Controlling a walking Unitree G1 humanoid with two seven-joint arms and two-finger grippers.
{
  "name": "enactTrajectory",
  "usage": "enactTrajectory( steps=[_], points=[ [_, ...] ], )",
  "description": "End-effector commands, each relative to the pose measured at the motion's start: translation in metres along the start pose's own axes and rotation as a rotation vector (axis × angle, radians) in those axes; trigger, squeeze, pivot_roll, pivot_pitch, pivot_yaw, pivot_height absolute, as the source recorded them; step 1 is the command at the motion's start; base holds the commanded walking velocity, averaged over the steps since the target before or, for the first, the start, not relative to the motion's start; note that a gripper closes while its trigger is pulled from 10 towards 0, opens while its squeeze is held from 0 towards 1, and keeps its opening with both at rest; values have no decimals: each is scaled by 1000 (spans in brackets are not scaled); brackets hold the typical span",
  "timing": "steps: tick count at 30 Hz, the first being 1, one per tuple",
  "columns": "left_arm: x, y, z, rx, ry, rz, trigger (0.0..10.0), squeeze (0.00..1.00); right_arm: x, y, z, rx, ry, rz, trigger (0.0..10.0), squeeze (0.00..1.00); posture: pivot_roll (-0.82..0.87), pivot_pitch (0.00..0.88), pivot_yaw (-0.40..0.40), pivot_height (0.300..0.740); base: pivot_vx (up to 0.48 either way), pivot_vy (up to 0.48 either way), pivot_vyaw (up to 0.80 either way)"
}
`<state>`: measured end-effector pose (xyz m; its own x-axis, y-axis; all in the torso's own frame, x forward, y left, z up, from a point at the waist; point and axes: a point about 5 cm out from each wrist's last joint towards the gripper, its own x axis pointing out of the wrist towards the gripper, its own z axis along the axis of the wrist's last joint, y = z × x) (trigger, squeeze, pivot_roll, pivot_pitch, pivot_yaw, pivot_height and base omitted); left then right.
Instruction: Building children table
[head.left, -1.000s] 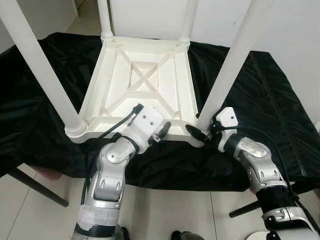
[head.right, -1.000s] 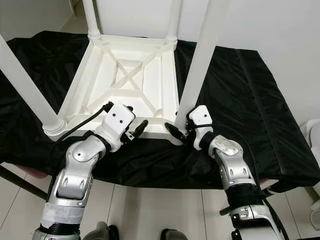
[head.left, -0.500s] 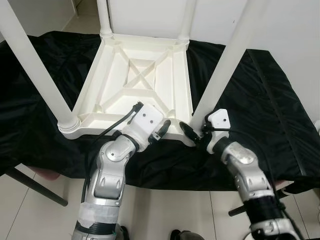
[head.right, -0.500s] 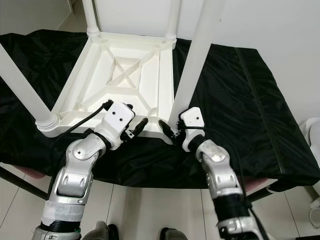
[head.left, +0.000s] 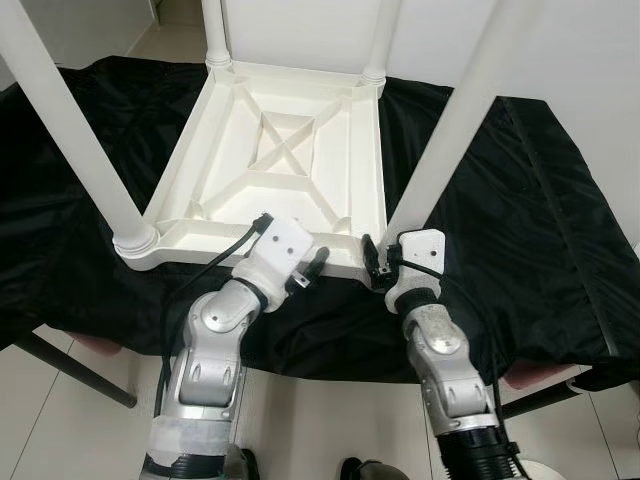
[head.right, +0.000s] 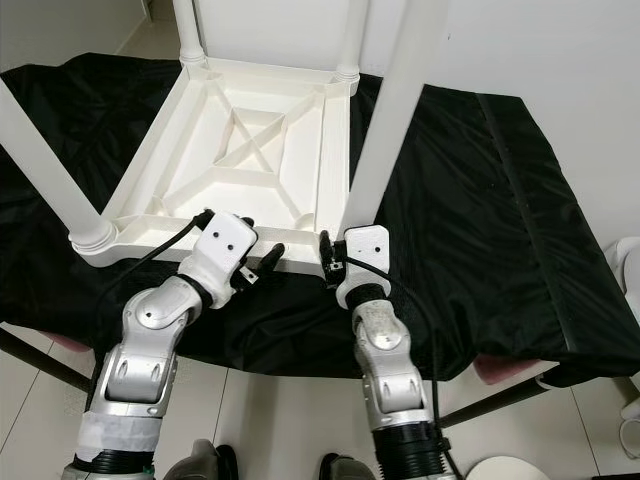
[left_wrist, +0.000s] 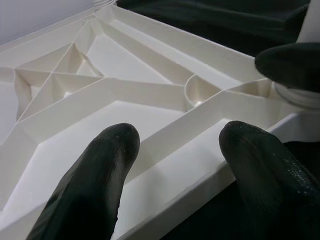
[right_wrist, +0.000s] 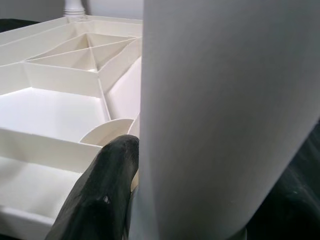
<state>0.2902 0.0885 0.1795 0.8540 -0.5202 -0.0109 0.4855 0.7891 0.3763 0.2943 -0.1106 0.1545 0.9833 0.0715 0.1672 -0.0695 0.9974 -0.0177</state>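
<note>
The children's table (head.left: 290, 150) lies upside down on a black cloth (head.left: 520, 200), its ribbed white underside facing up with a cross brace in the middle, and a leg stands in each of the four corners: two far legs by the wall, the near left leg (head.left: 70, 130) and the near right leg (head.left: 455, 130). By the look of it the build is close to its end, and what seems left is seating or tightening that near right leg and then turning the table onto its feet. The right gripper (head.right: 332, 262) sits at the foot of the near right leg, its fingers (right_wrist: 100, 200) closed around the leg just above the socket, the leg's white shaft between them in the right wrist view. The left gripper (head.left: 308, 272) rests at the table's near edge with its fingers (left_wrist: 95, 180) spread apart, one either side of the rim and gripping nothing, which reads as steadying the frame. The black cloth is a wrinkled, glossy sheet draped over a low platform whose dark legs show below it. Pale tiled floor (head.left: 60, 430) lies underneath, and a plain white wall (head.left: 590, 60) rises behind
</note>
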Motion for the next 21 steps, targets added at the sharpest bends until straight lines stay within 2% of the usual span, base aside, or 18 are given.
enactTrajectory(
  steps=[1, 10, 14, 15, 16, 17, 21],
  points=[
    [-3, 7, -2, -9, 3, 185, 10000, 0, 0, -9, 11, 47, -48, -72, 10000, 0, -90, 135, -23, 740, 0, 0, 0],
    [-8, 8, -5, -17, 18, 199, 10000, 0, -1, -15, 6, 46, -19, -123, 10000, 0, -80, 139, -22, 740, 0, 0, 0],
    [-9, 8, -6, -18, 24, 201, 10000, 0, 3, -23, 4, 42, -11, -166, 10000, 0, -83, 134, -19, 740, 0, 0, 0],
    [-9, 8, -7, -18, 24, 201, 10000, 0, 5, -25, 4, 48, -9, -169, 10000, 710, -83, 134, -19, 740, 0, 0, 0],
    [-9, 8, -7, -18, 24, 201, 10000, 0, 5, -25, 4, 48, -9, -169, 10000, 710, -83, 134, -19, 740, 0, 0, 0],
    [-8, 8, -6, -17, 22, 200, 10000, 0, 5, -22, 7, 66, -27, -130, 10000, 1000, -88, 131, -15, 740, 0, 0, 0],
    [-7, 9, -5, -14, 19, 197, 10000, 0, 7, -17, 9, 68, -37, -67, 10000, 1000, -90, 130, -16, 740, 0, 0, 0]
  ],
)
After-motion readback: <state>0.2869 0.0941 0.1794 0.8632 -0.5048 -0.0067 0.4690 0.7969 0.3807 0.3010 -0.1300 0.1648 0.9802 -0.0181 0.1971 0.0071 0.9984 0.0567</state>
